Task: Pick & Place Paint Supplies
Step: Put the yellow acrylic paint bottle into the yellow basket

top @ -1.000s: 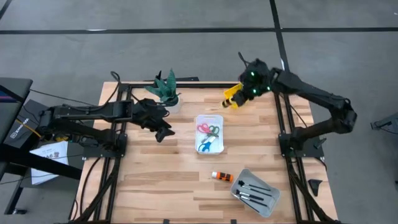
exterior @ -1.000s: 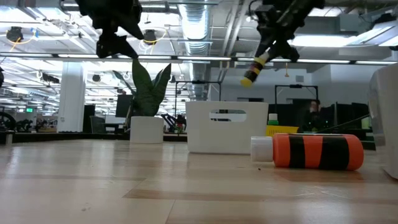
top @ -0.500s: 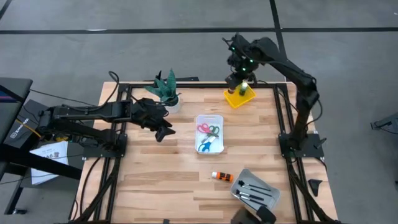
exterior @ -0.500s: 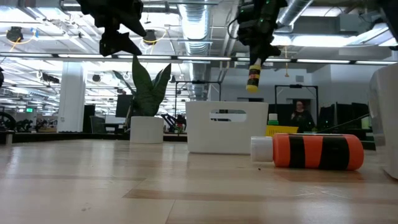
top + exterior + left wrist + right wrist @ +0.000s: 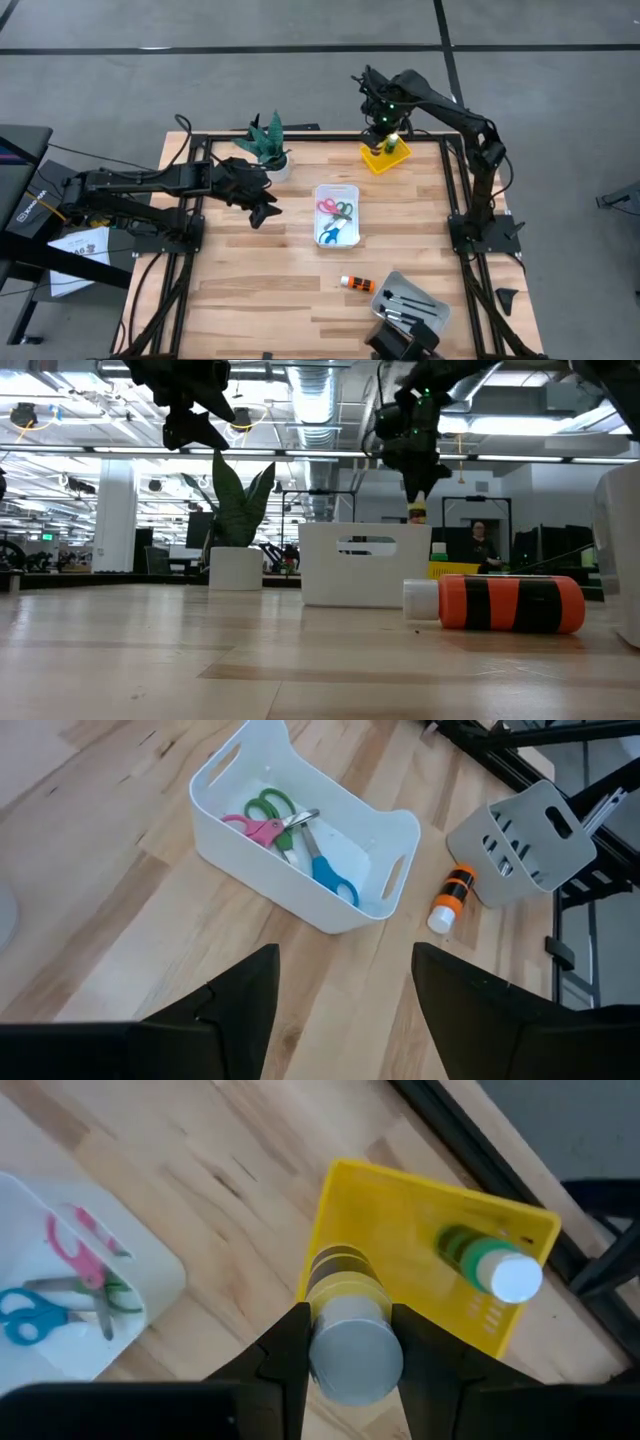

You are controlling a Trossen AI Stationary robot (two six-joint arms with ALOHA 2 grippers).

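Note:
My right gripper (image 5: 383, 125) hangs above the yellow tray (image 5: 385, 155) at the table's far right and is shut on a yellow, dark-striped paint bottle (image 5: 340, 1275). A green bottle (image 5: 480, 1260) with a white cap stands in that tray. The orange bottle (image 5: 357, 285) lies on its side on the table near the grey tray (image 5: 410, 308) of brushes. Several scissors (image 5: 290, 830) lie in the white tray (image 5: 337, 213). My left gripper (image 5: 262, 210) hovers open, left of the white tray. My right gripper pinches the yellow bottle between its two fingers (image 5: 290, 1345) just below the grey cap (image 5: 355, 1360), coming from above and pointing down. The bottle hangs upright, cap up. Its lower end (image 5: 416, 513) is over the yellow tray's edge; whether it touches, I cannot tell.
A green potted plant (image 5: 265, 145) stands at the far left of the table. In the low view the white tray (image 5: 365, 565) hides the yellow tray's floor. A person (image 5: 480, 545) stands in the room behind. Bare wood lies along the near left.
My right gripper was already by the yellow tray and has turned to point down and come lower over it. The yellow bottle has turned from slanting to upright and dropped lower, its lower end now behind the white tray's rim in the low view.

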